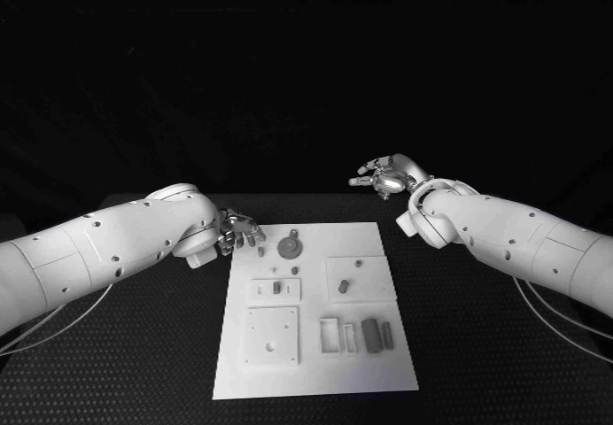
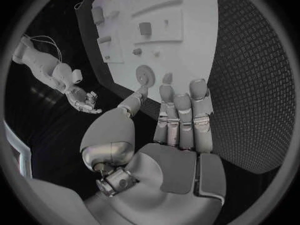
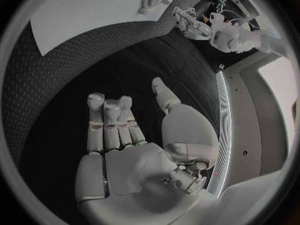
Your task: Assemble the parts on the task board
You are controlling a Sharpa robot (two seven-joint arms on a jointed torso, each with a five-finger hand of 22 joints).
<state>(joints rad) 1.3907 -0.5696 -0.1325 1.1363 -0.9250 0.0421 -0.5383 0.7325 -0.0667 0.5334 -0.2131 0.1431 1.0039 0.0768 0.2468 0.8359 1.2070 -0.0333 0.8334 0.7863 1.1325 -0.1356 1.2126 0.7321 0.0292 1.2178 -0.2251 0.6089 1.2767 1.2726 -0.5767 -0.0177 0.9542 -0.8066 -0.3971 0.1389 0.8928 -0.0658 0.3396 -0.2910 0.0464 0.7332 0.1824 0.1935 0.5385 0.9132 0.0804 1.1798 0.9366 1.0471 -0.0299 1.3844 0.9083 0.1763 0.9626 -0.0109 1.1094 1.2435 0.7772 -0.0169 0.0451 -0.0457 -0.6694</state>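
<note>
The white board is laid at the middle of the black table, with small grey pieces set on it and a round disc near its far left corner. The left hand is held at the board's ten o'clock corner, fingers extended together, nothing gripped. The right hand is raised beyond the one o'clock corner, fingers apart and empty.

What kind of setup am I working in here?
It looks like a robot test bench, probably in a lab: a black table under a dark backdrop, a white task board carrying small grey parts, and both the left robot hand and right robot hand open, holding nothing.
</note>
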